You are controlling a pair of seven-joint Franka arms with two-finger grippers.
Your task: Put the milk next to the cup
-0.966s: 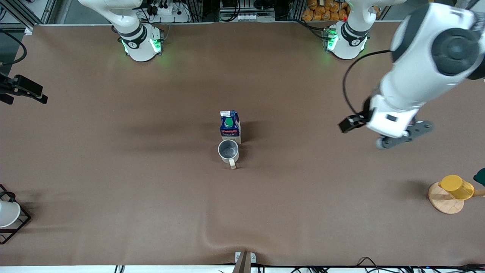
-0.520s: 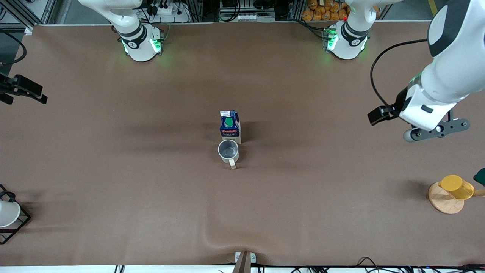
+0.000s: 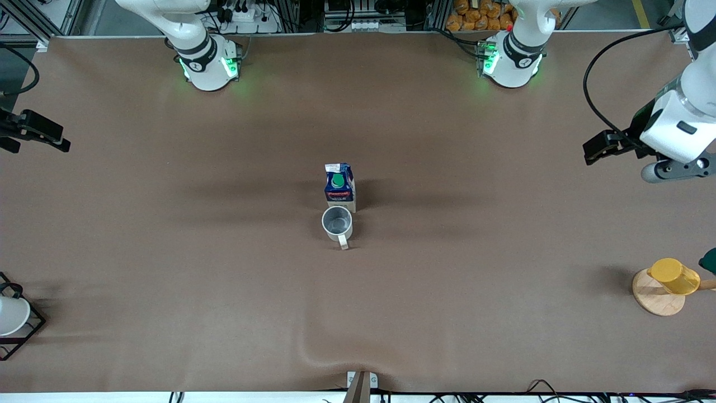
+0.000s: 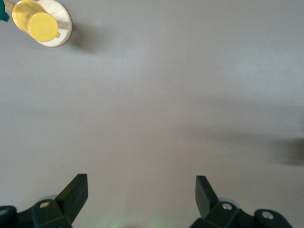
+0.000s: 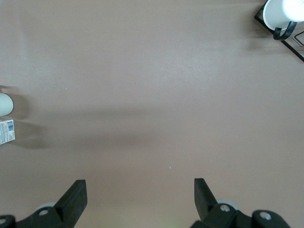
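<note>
The milk (image 3: pixel 339 187), a dark-blue carton with a green cap, stands upright at the table's middle. The cup (image 3: pixel 337 222), a beige mug with a grey inside, stands touching or almost touching it, nearer the front camera, handle toward the camera. My left gripper (image 3: pixel 674 168) is open and empty in the air over the left arm's end of the table; its wrist view (image 4: pixel 141 187) shows only bare table between the fingers. My right gripper (image 5: pixel 140 190) is open and empty over bare table; the milk (image 5: pixel 6 131) and cup (image 5: pixel 4 103) show at the edge of its view.
A yellow cup (image 3: pixel 674 275) lies on a wooden disc (image 3: pixel 654 299) at the left arm's end, also in the left wrist view (image 4: pixel 40 23). A white cup in a black wire rack (image 3: pixel 11 316) sits at the right arm's end, also in the right wrist view (image 5: pixel 280 14).
My left arm has swung away from the table's middle toward its own end of the table. The milk and cup have not moved.
</note>
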